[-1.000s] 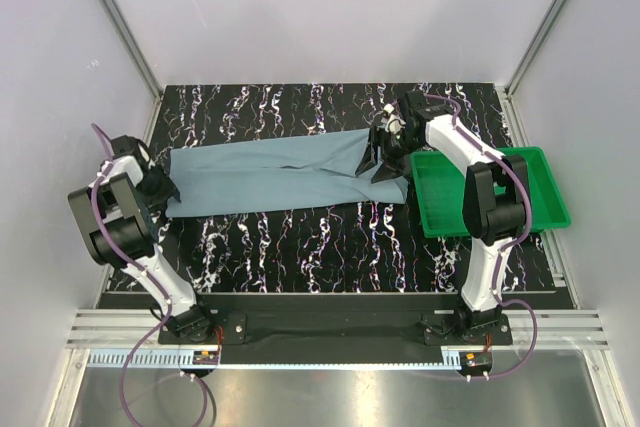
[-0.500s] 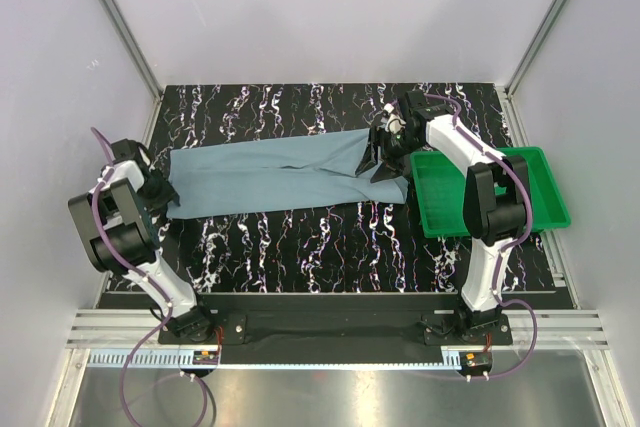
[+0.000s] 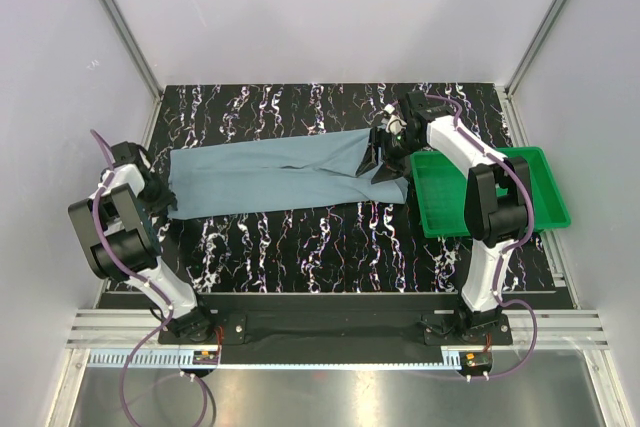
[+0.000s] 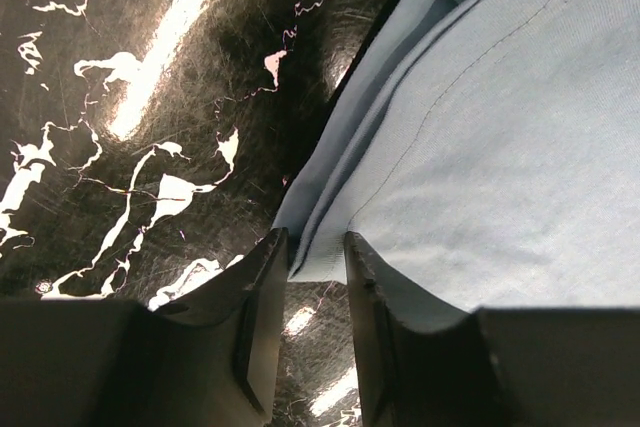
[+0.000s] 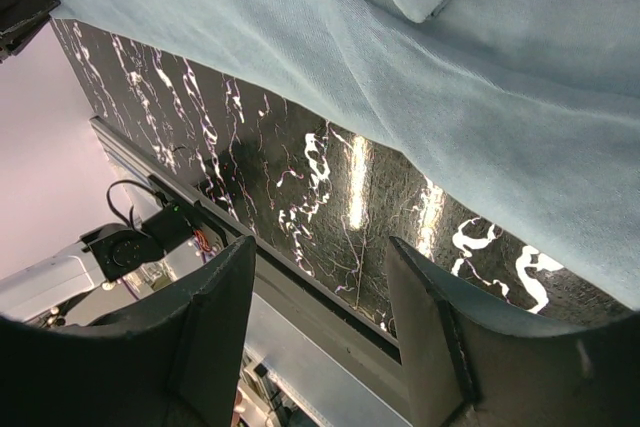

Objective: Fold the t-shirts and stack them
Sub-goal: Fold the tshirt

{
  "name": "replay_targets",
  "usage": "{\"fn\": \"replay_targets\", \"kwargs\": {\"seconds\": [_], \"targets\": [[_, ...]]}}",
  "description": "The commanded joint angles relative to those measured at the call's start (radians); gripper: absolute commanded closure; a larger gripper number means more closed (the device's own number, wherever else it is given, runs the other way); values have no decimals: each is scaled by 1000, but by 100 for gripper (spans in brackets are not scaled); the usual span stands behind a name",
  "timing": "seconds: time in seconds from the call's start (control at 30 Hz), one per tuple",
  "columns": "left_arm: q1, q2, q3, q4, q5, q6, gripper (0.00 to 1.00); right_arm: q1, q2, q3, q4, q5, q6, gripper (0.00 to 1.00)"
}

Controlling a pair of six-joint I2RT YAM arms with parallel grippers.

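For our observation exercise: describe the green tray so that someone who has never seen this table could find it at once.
Find the black, white-veined table. On its right side lies the green tray. It is the only bright, rigid, rimmed thing; its neighbour on the left, the t-shirt, is flat blue-grey cloth.

The table [image 3: 300,247] has a black top with white marble veins. A blue-grey t-shirt [image 3: 280,175] lies flat on it, stretched from left to right. A green tray [image 3: 500,197] lies at the right edge, just beside the shirt's right end.
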Motion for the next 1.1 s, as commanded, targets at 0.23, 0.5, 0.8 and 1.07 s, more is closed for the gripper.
{"fn": "replay_targets", "kwargs": {"seconds": [0.23, 0.5, 0.8, 1.07], "targets": [[8, -39, 1, -18, -103, -53, 94, -4, 18, 39, 65, 25, 56, 41], [6, -91, -25, -81, -177, -136, 100, -5, 145, 145, 147, 94, 191, 54], [1, -148, -47, -68, -121, -147, 100, -53, 211, 114, 214, 173, 244, 64], [0, -130, -33, -84, -142, -135, 96, -28, 262, 313, 237, 138, 138, 59]]}}
